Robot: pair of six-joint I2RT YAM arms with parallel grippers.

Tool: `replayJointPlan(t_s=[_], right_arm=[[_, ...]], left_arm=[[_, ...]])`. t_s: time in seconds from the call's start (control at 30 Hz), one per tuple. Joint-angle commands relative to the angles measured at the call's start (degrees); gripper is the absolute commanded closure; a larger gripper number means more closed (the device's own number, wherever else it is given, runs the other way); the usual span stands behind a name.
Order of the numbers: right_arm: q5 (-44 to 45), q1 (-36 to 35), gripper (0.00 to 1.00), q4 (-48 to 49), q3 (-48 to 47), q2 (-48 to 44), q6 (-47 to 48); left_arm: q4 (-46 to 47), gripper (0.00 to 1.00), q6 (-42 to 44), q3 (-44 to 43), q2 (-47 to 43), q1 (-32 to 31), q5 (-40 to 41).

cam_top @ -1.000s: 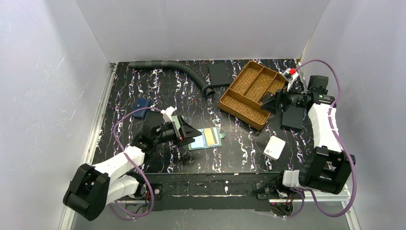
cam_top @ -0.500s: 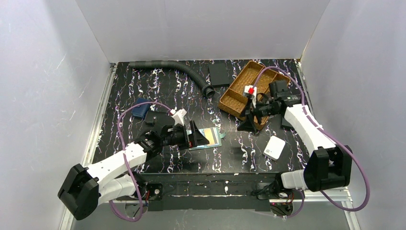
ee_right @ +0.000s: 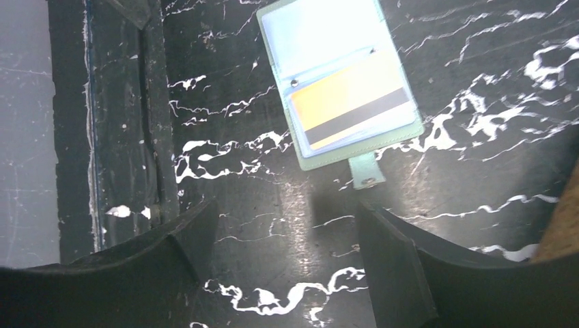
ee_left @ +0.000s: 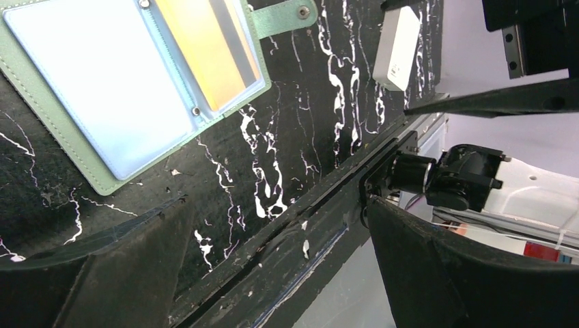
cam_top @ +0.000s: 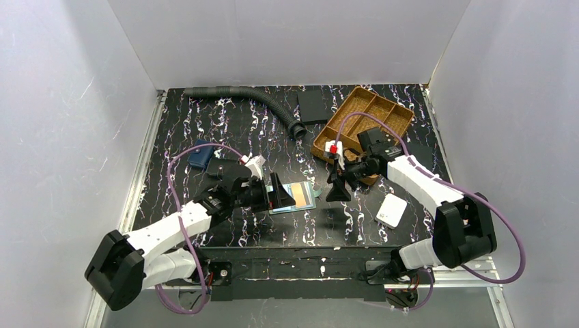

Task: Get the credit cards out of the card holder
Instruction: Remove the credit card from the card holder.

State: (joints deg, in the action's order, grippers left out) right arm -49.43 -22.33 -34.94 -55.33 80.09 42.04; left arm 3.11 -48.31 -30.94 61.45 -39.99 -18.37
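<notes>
Edges: white walls close the desk [cam_top: 225, 137] on your left, at the back and on your right. The near side ends in a black rail [cam_top: 300, 254] by the arm bases.
Open room: you have bare marbled surface between the card holder [cam_top: 302, 198] and the rail, and more behind the holder up to the hose [cam_top: 252, 97].
Left pincer [cam_top: 278, 193]: spread wide with nothing between the fingers, hanging over the holder's left half. In its wrist view the holder [ee_left: 89, 75] lies beyond the fingertips and untouched.
Card holder: open and flat near the desk's middle, pale inside up, its snap tab [ee_right: 365, 174] pointing toward your right arm.
Card [ee_right: 351, 109]: yellow-orange with a dark stripe, seated in the pocket on the tab side.
Right pincer [cam_top: 338, 191]: spread and empty, just right of the tab and apart from the holder [ee_right: 314, 41].
Around: a navy pouch [cam_top: 200, 156] sits left of the left arm. A black slab [cam_top: 314, 107] lies at the back. The brown tray [cam_top: 365, 116] stands behind the right pincer, and a white box [cam_top: 391, 210] lies right of it, near the rail.
In the way: your right forearm crosses the tray's near corner.
</notes>
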Motion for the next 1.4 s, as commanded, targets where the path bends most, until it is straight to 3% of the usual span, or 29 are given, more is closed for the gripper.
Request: replayJointPlan(t_s=[0.0,0.33,0.6,0.73,1.23,1.3,1.33,1.37], right_arm=[[0.45,-0.86,0.21,8.34,3.54,-2.33,-6.78],[2.66,-3.26,0.58,22.61,6.79,1.49,-22.62],[6.58,-6.01,0.83,28.92,4.11,8.99,-37.64],[8.04,-6.34,0.84,31.37,2.98,13.37,-45.31],[9.26,-6.33,0.75,33.49,1.35,21.87,-53.72],[9.04,-6.33,0.73,33.68,1.28,22.31,-53.81],[8.08,-6.28,0.73,33.79,1.07,23.12,-54.0],[8.11,-6.01,0.73,33.75,1.02,23.18,-54.0]], left_arm=[[0.84,0.02,1.61,-2.87,2.56,-0.26,0.76],[1.01,0.1,-0.93,-3.87,7.52,-0.64,0.97],[1.19,0.3,-0.6,-7.21,14.2,-1.05,4.06],[1.28,0.42,-0.16,-8.39,17.38,-0.98,5.76],[1.78,0.5,1.22,-11.66,25.18,-1.06,5.03],[1.97,0.57,1.49,-11.15,25.69,-1.06,5.45],[2.23,0.69,1.48,-10.49,26.14,-1.05,6.31],[2.25,0.7,1.85,-10.65,26.54,-1.01,6.42]])
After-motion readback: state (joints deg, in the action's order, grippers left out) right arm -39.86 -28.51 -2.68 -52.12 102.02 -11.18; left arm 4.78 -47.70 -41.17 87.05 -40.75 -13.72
